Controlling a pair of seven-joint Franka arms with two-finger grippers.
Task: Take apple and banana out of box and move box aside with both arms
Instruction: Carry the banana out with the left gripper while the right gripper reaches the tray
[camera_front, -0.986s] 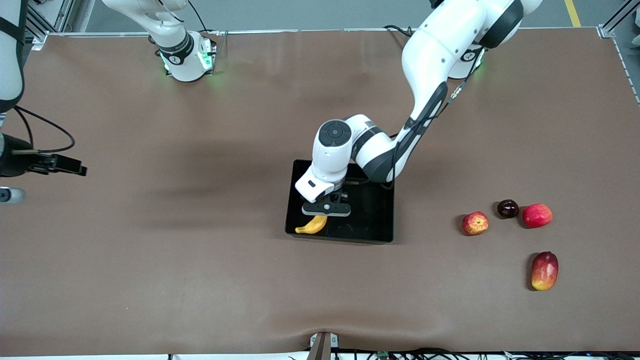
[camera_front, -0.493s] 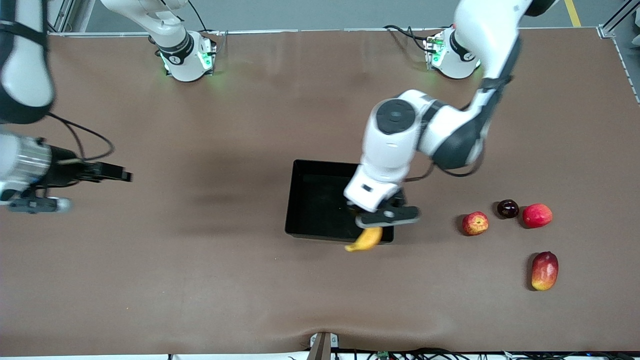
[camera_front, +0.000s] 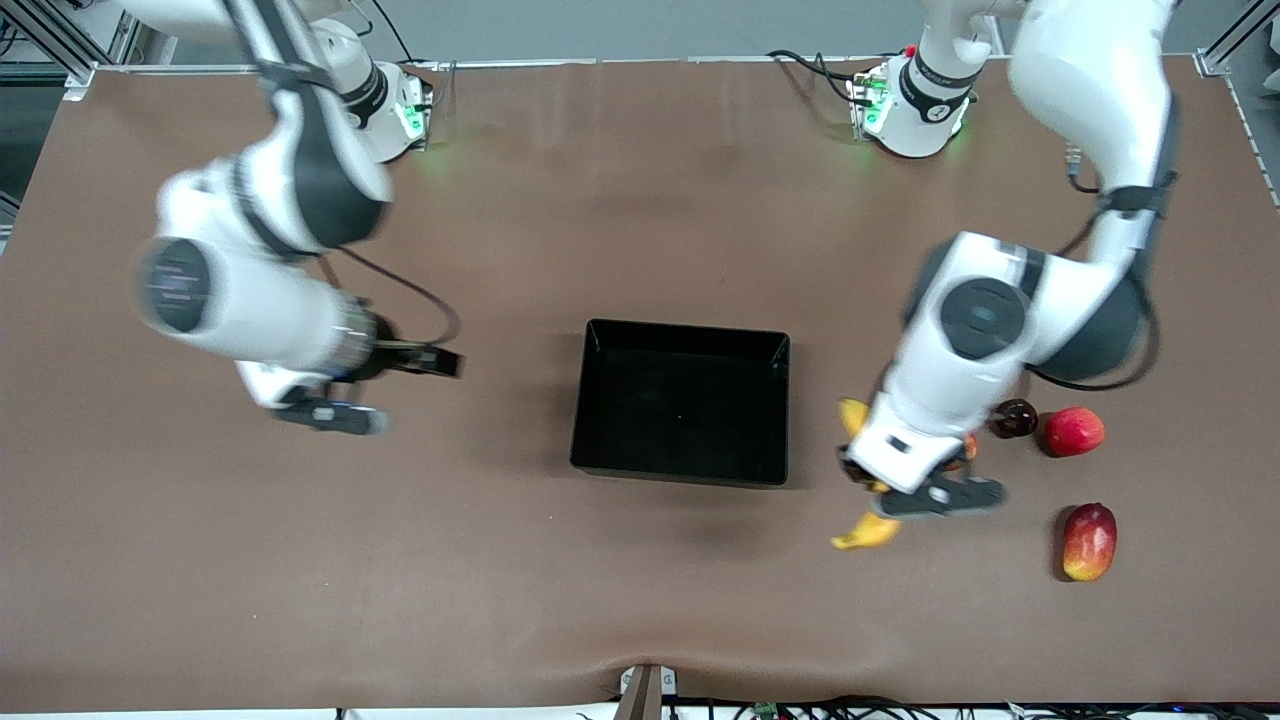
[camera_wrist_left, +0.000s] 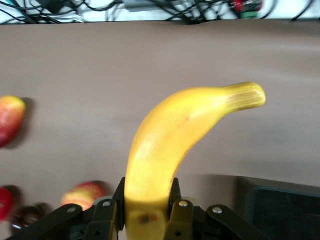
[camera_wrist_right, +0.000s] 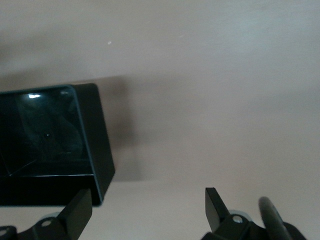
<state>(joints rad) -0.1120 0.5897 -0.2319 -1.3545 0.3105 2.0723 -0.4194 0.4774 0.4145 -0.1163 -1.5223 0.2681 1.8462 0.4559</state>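
Note:
My left gripper (camera_front: 905, 495) is shut on the curved yellow banana (camera_front: 868, 532) and holds it in the air over the table, between the black box (camera_front: 680, 335) and the red fruits. In the left wrist view the banana (camera_wrist_left: 175, 135) sticks out from between the fingers (camera_wrist_left: 175, 197). The streaked red apple (camera_wrist_left: 85, 192) lies just under this gripper and is mostly hidden in the front view. The box is empty. My right gripper (camera_front: 440, 361) is open and empty, in the air toward the right arm's end of the box, pointing at it; it also shows in the right wrist view (camera_wrist_right: 147, 207).
A dark round fruit (camera_front: 1015, 417) and a red round fruit (camera_front: 1074, 430) lie toward the left arm's end. A red-yellow mango (camera_front: 1090, 540) lies nearer the front camera than them. The box's wall (camera_wrist_right: 97, 150) shows in the right wrist view.
My left gripper has carried the banana out of the box toward the left arm's end, to beside the apple. The right arm has swung in from the table's end toward the box.

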